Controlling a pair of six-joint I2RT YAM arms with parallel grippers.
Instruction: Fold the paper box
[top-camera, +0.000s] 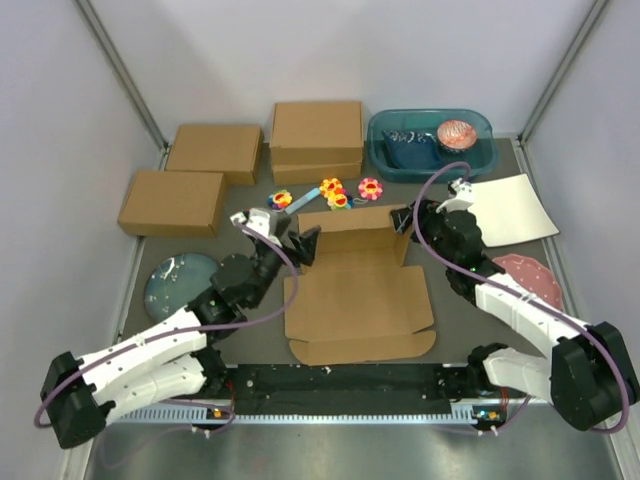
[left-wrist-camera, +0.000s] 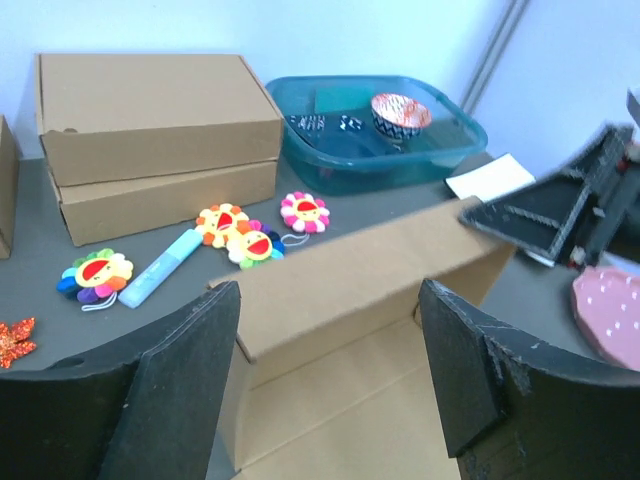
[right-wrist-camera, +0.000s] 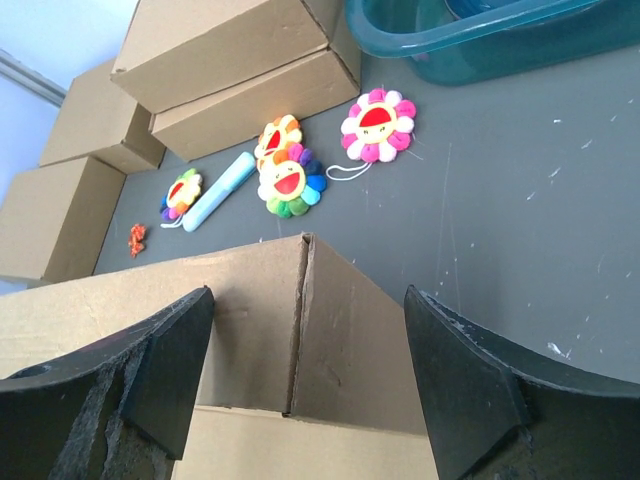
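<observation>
The paper box lies flat on the dark mat between both arms, with its far flap folded upright. My left gripper hovers at the flap's left end, open, with nothing between its fingers. In the left wrist view the standing flap fills the gap of the left gripper, untouched. My right gripper is open at the flap's right end. In the right wrist view the corner crease of the box sits between the spread fingers of the right gripper.
Four ready-made cardboard boxes stand at the back left and centre. A teal bin is at the back right, a white sheet and pink plate on the right, a blue-grey plate on the left. Flower toys lie behind the flap.
</observation>
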